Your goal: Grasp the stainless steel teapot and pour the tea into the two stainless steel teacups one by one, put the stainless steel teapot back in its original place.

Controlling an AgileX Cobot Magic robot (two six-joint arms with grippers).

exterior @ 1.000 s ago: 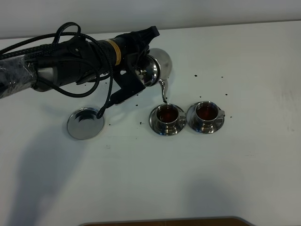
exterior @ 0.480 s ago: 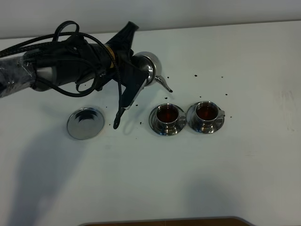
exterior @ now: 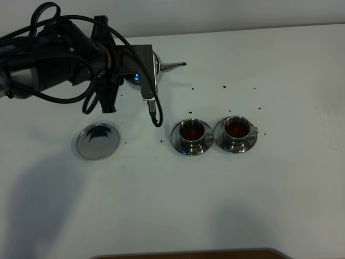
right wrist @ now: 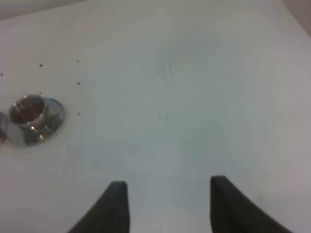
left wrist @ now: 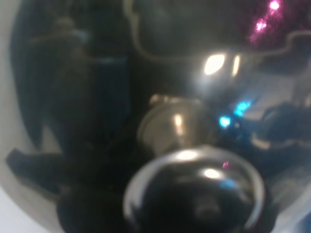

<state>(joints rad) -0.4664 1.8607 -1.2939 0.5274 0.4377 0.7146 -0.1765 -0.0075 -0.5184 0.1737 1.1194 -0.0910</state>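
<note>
White counter (exterior: 280, 183) carries two filled cups (exterior: 192, 131) (exterior: 235, 128), three saucers (exterior: 97, 141); left hand (exterior: 141, 70) grips one teapot (exterior: 168, 66); right hand (right wrist: 167, 204) partly open.

Tons of open table (exterior: 269, 205) on the near and right sides; only the two teacups (exterior: 213, 134) mid-table and the saucer (exterior: 97, 141) at left block anything.

left arm (exterior: 54, 59): black, yellow band | looped black cables (exterior: 48, 11) | blue light | right jaws: dark, tapered
</note>
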